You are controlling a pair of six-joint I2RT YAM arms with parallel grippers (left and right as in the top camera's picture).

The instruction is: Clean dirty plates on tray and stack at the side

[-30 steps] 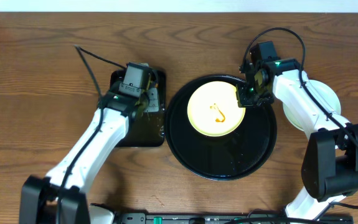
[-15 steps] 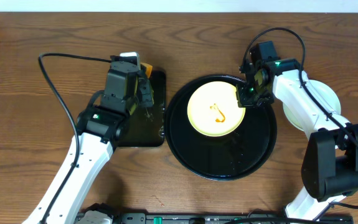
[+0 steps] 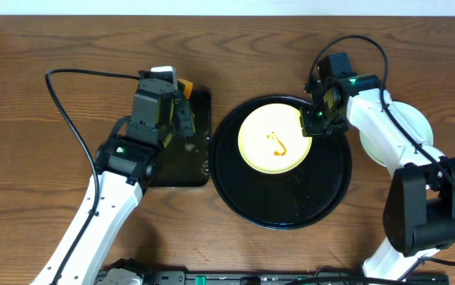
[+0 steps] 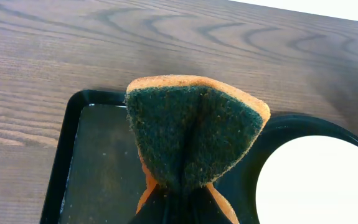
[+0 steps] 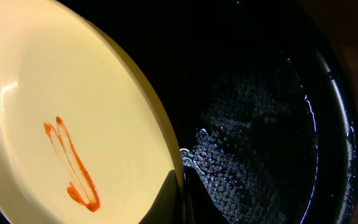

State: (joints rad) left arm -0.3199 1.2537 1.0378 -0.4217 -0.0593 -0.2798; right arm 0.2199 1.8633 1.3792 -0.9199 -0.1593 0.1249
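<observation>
Your round black tray [image 3: 286, 202] is glossy and wet, with droplets beaded just right of the right jaws. Held tilted above it is 1 pale yellow plate [image 3: 273, 145], spreading left from those jaws, with 1 thin orange-brown squiggle [image 5: 73, 165] near its middle. Your right gripper [image 5: 180, 198] angles down at the plate's right edge, jaws pinched together on the rim. Your left gripper [image 3: 182, 120] hangs over the rectangular tray [image 4: 73, 168], jaws clamped on a folded green-and-orange sponge [image 4: 191, 140].
</observation>
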